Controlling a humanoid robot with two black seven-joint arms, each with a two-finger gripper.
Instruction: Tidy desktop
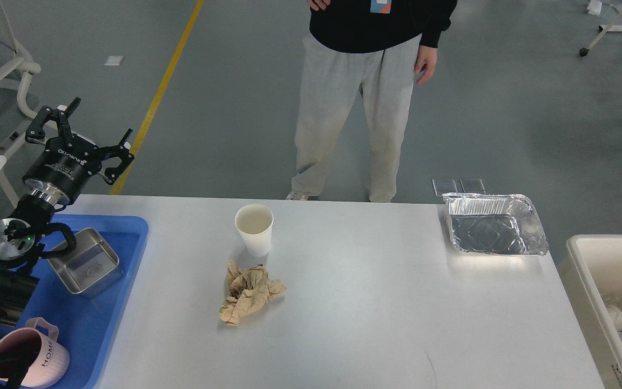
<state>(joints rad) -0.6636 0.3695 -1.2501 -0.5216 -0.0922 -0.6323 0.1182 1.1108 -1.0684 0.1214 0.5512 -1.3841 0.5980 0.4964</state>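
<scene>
— Head view: where's your left gripper (85,127)?
— At ten o'clock, fingers spread apart, gripping nothing, above the blue plastic tray (95,324).
— And the wide matte white-grey desktop (370,302)?
— Centre, bearing a white paper cup (254,229) and crumpled brown paper (249,292).

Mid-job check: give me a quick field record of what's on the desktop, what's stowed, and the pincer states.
desktop: holds three loose items
paper cup: upright, centre-back, looks empty
crumpled brown paper: just in front of cup
foil tray: far right corner, empty
blue tray: left edge; holds steel container and pink mug
bin: right of table
left pincer: open, raised, empty
right pincer: not in view
</scene>
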